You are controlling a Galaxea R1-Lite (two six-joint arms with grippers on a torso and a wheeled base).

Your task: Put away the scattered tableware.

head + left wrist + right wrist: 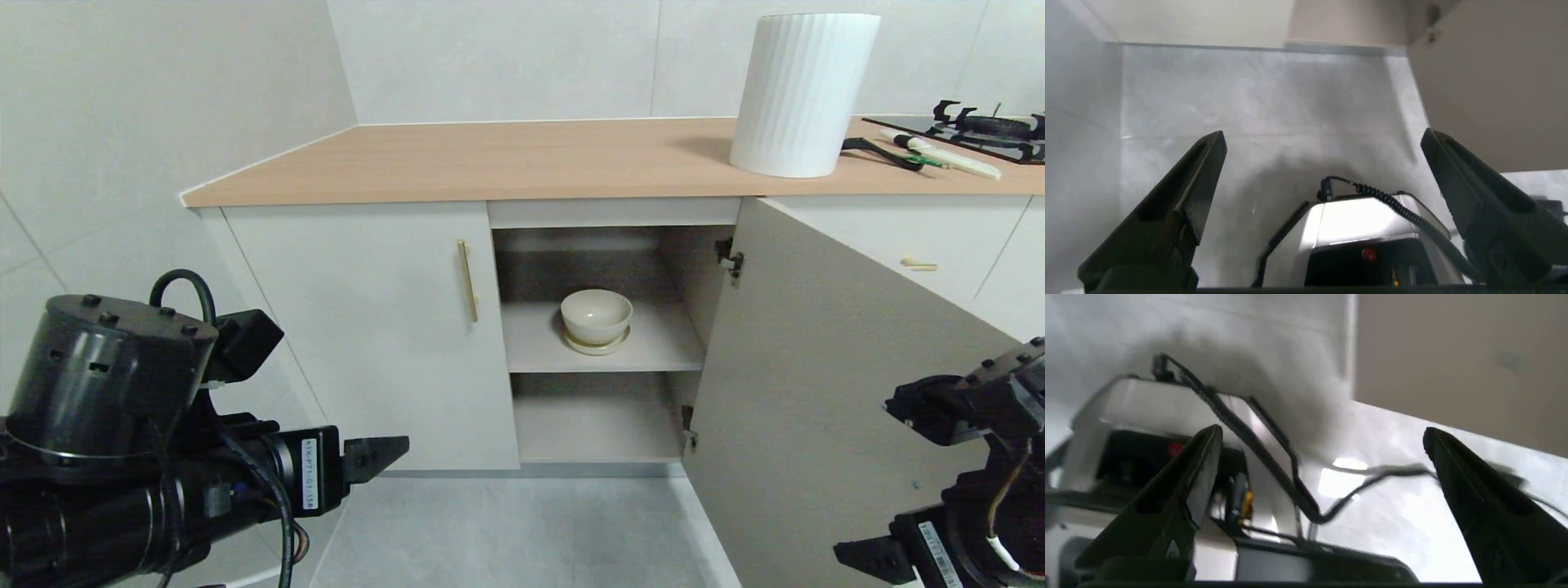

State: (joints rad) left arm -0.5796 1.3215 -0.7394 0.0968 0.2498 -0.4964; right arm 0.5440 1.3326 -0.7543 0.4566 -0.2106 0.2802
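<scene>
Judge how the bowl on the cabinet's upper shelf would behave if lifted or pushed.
The bowl looks glazed ceramic, so probably rigid, slippery and breakable. It sits on a small plate, so a push may slide both. Its low, wide shape seems unlikely to tip.

A tall white ribbed container (800, 94) stands toward the right end of the worktop (490, 159), utensils (939, 153) lie just beside it, and a hob (984, 129) sits at the right edge. In the cupboard (367, 327) below, the upper shelf (661, 343) carries a small plate (596, 349) with a bowl (596, 314) upright on it.
</scene>
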